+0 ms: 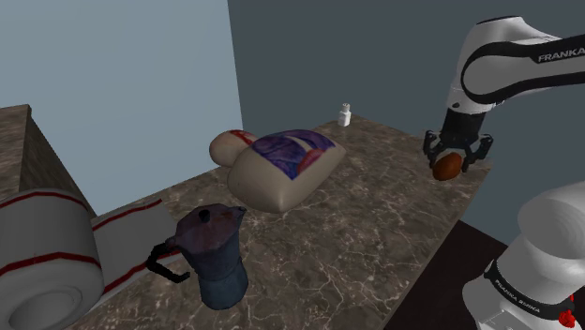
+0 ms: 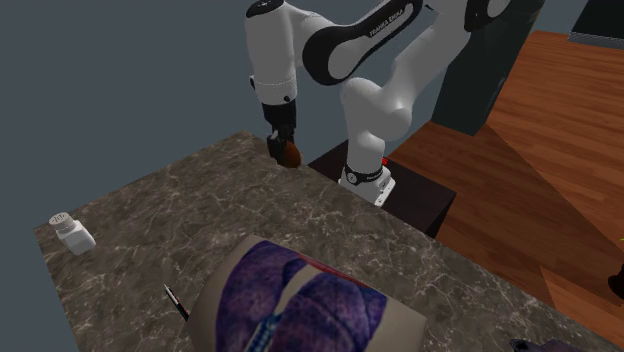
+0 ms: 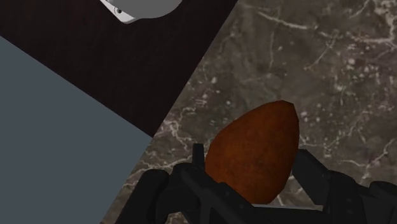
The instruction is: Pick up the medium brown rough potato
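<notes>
Wrist view: the gripper (image 3: 251, 170) pinches the brown potato (image 3: 257, 143) between its two black fingers. The potato's long axis lies aslant across the way the hand points, toward the marble counter (image 3: 331, 57) below, near its edge by the stand. Whether it is clear of the surface is hard to tell. Further off lies a cushion (image 1: 281, 173), then a white bottle (image 1: 345, 115).

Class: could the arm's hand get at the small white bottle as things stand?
Probably not yet: the hand is shut on the potato, though bare counter leaves the way to the bottle free.
</notes>
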### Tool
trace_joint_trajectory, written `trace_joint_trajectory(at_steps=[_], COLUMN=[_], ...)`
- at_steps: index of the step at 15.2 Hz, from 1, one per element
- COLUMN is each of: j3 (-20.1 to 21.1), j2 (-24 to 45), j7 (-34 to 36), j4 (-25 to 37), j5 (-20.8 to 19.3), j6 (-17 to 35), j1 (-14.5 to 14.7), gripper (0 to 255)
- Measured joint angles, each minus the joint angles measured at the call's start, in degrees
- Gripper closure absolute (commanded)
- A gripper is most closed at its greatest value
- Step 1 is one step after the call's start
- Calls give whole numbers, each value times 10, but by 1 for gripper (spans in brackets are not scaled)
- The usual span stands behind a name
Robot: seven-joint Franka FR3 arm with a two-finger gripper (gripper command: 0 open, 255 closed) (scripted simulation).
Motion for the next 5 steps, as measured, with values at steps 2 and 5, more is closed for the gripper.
trace_joint_trajectory(at_steps=[2,5], j3=[-1,-3], j2=[-1,-5], j7=[-1,-3], j4=[15,33], j5=[-1,-2], j6=[-16,-38], j1=[-1,-2], gripper=[255,255])
